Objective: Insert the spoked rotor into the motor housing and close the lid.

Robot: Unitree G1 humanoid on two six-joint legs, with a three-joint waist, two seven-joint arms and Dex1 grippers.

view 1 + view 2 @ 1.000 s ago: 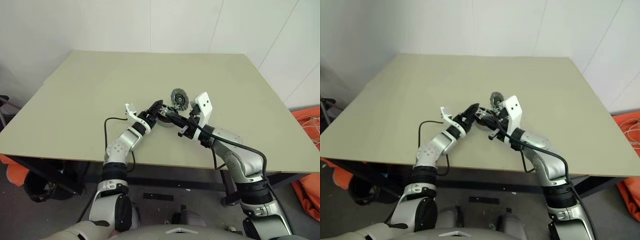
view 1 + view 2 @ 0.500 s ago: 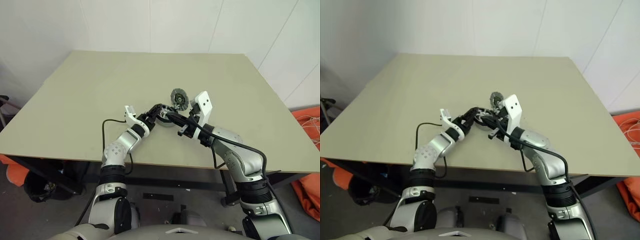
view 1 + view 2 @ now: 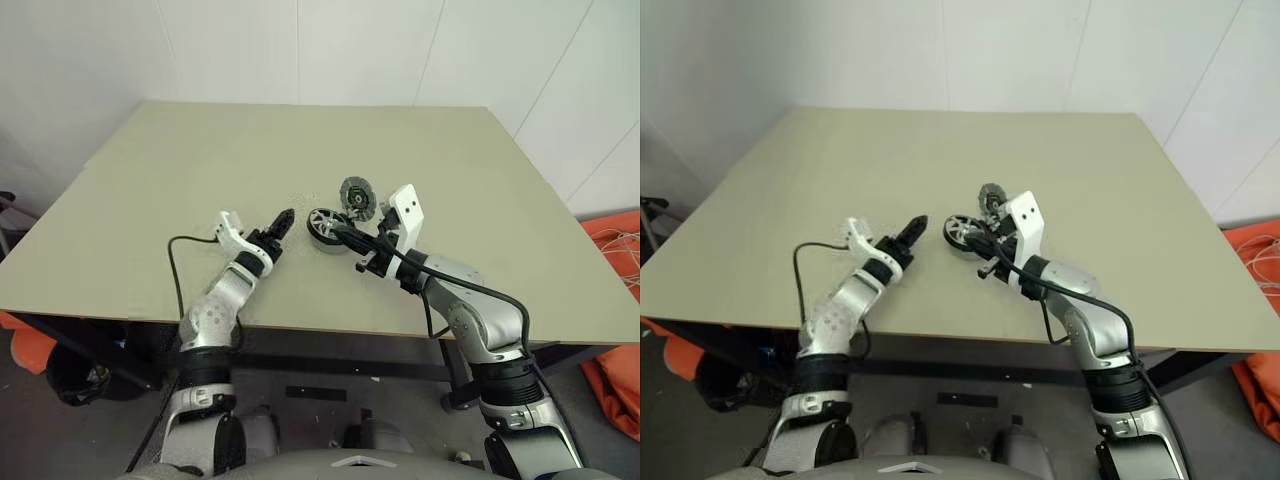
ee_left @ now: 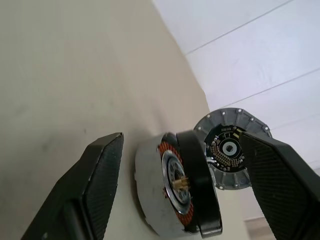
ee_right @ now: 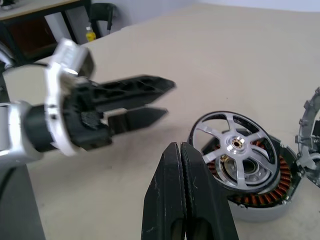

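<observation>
Partly hidden: the lid (image 3: 356,196) sits partly behind the R arm's white bracket in the right eye view, and in the R wrist view it's cut off at the frame edge, only a notched rim showing. Housing (image 5: 265,192) mostly covered by the rotor (image 5: 235,150); copper windings peek out below the spokes. L wrist view shows the housing side-on w/ the rotor's dark rim leaning on it; can't tell if the hub is seated on the shaft.

Table (image 3: 200,170) is wide open: big bare area to the far side and L, nothing near the edges. Parts cluster near mid-table, toward the near edge, well clear of it. Lid just beyond the housing, joined to its rim.

Rotor is tilted, not flat: face angled up toward the robot's R, lower rim on the housing, upper rim lifted. Housing axis roughly upright, drum resting on the table.

L gripper (image 3: 280,222) is just L of the housing, apart from it, fingers parted w/ a clear gap, holding nothing. R gripper (image 5: 181,150) fully closed, pads pressed together, empty, tips just beside the rotor's rim.
</observation>
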